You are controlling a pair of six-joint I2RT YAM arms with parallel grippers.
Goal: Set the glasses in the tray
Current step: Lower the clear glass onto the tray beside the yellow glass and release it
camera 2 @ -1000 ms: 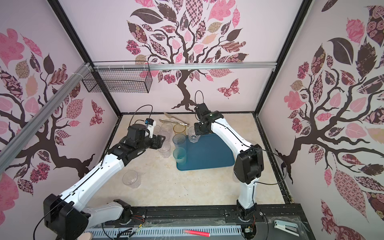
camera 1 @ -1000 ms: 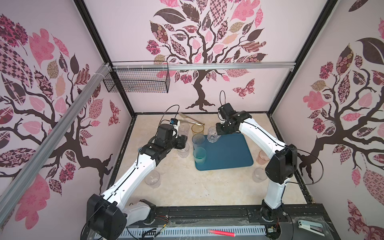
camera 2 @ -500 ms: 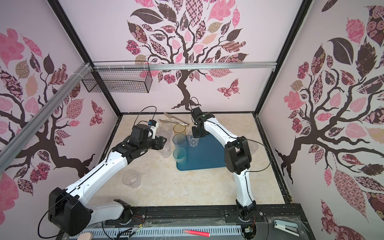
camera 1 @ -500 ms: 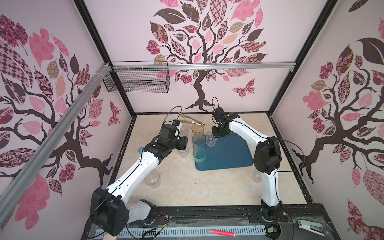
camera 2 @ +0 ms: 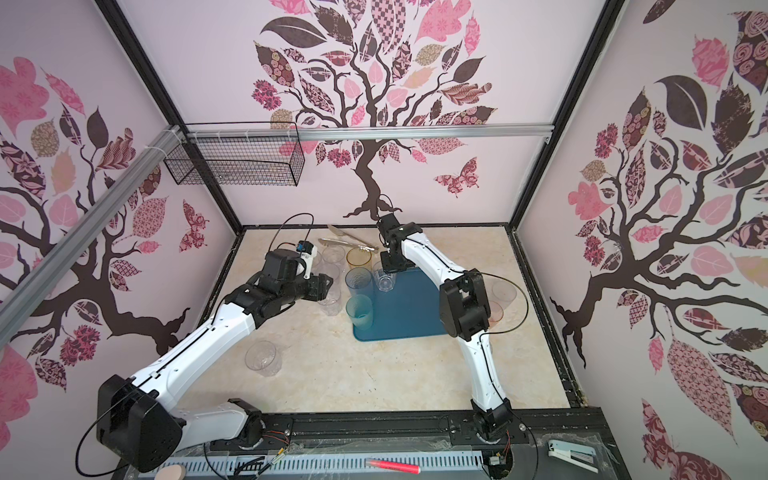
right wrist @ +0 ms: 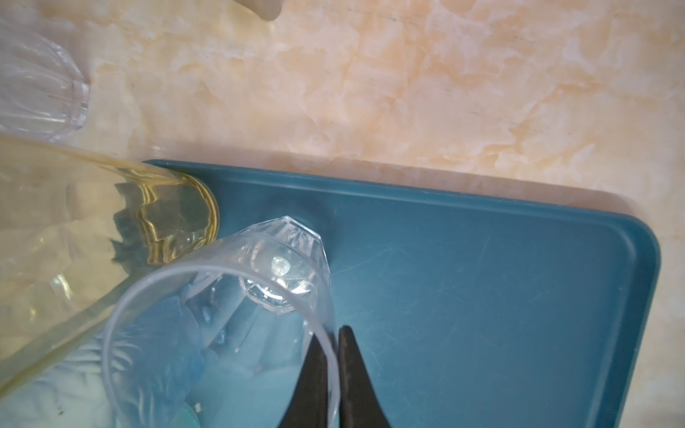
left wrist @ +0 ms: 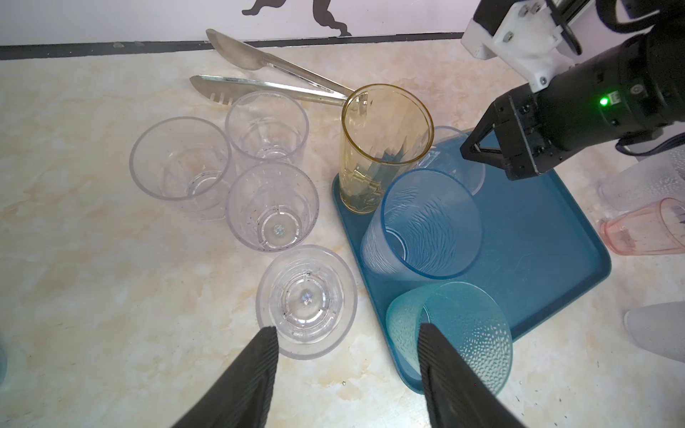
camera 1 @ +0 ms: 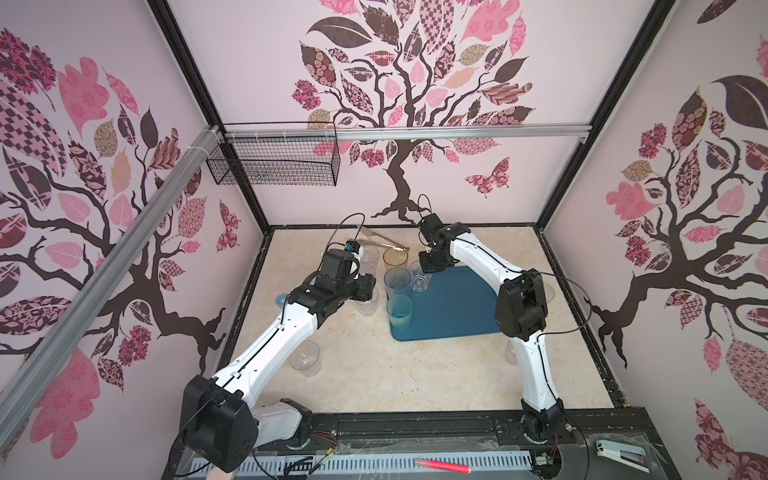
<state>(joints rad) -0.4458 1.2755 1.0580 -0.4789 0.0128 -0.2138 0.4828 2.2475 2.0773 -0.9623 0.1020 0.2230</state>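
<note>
Nearest me, a lone clear glass [camera 1: 305,360] stands on the table [camera 1: 374,382], untouched. Further in, my left hand [left wrist: 346,329] hovers above a clear ribbed glass [left wrist: 305,302] with its fingers apart, gripping nothing; its spread has not altered over the last second.

Beyond it, the tray [camera 1: 457,307] already carries a teal tumbler [camera 1: 400,311] at its near corner, a blue tumbler [camera 1: 397,282] behind that, and an amber tumbler [camera 1: 395,259] on the far corner.

The change is on the right. A second ago my right hand [right wrist: 331,333] held the clear faceted glass [right wrist: 230,304] higher over the tray's far edge. Now it has come down just beside the blue tumbler, fingers together on the glass wall, one inside and one outside. I cannot tell whether the base has touched down (the wrist view is too oblique). I judge this glass nearly placed; release comes next. Farthest back lie the metal tongs [left wrist: 267,78].
</note>
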